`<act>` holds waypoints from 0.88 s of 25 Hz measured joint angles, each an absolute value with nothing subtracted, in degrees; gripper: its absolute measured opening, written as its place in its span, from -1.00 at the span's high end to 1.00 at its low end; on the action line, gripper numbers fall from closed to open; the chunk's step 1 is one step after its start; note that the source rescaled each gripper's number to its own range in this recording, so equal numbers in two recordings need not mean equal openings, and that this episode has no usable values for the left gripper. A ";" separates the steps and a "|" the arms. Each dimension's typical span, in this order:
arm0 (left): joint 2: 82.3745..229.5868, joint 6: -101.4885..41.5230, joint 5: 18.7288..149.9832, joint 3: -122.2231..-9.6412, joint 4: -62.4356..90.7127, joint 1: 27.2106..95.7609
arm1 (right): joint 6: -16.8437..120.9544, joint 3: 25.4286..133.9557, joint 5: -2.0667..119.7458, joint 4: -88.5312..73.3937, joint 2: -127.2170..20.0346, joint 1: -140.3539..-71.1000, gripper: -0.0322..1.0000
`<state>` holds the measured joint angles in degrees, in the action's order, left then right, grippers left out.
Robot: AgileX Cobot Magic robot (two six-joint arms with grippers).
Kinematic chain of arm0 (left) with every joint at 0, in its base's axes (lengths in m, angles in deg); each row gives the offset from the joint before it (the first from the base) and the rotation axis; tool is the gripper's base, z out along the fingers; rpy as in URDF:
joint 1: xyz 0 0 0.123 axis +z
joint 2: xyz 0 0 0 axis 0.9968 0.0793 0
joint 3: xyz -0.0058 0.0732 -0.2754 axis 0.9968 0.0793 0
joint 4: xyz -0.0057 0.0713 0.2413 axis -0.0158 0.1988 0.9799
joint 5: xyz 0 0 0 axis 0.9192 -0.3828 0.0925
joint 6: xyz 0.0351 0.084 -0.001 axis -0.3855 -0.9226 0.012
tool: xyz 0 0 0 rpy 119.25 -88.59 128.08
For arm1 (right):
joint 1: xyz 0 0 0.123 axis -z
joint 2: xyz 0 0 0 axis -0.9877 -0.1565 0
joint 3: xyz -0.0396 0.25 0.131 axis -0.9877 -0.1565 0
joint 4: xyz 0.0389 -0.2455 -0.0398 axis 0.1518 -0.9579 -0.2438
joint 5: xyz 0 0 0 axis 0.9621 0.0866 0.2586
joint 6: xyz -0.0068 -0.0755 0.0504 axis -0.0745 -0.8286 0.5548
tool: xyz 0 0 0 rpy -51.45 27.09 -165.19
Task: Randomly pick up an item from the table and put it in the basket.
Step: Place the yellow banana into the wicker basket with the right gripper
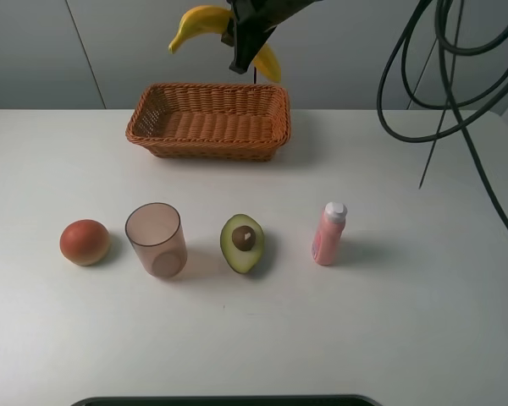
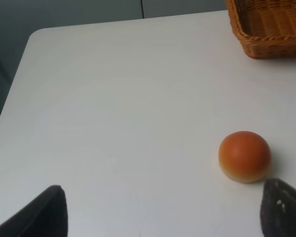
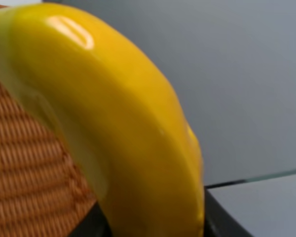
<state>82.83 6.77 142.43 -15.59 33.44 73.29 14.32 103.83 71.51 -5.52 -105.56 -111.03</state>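
Observation:
My right gripper (image 1: 247, 42) is shut on the curved yellow banana (image 1: 200, 22) and holds it in the air above the far rim of the orange-brown wicker basket (image 1: 210, 121) at the back of the white table (image 1: 406, 321). The banana (image 3: 113, 118) fills the right wrist view, with the basket weave (image 3: 24, 168) below it. My left gripper (image 2: 163, 212) is open and empty high over the table's left part, near an orange-red round fruit (image 2: 244, 156); a basket corner (image 2: 269, 27) shows in the left wrist view.
In a row across the table stand the orange-red fruit (image 1: 85, 242), a translucent pinkish cup (image 1: 157, 239), a halved green avocado (image 1: 242, 243) and a pink bottle (image 1: 328, 234). Black cables (image 1: 457, 93) hang at the right.

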 joint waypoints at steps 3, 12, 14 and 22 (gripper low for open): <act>82.83 6.77 142.43 -15.59 33.44 73.29 | 14.32 106.71 71.40 -1.60 -109.95 -111.16 0.91; 82.83 6.77 142.43 -15.59 33.44 73.29 | 14.32 107.74 71.78 2.03 -115.93 -111.16 0.91; 82.83 6.77 142.43 -15.59 33.44 73.29 | 14.22 107.74 71.94 2.03 -116.04 -111.16 0.91; 82.83 6.77 142.43 -15.59 33.44 73.29 | 15.86 107.97 72.49 2.42 -116.04 -111.16 0.90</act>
<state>82.83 6.77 142.43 -15.59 33.44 73.29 15.86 107.97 72.49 2.42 -116.04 -111.16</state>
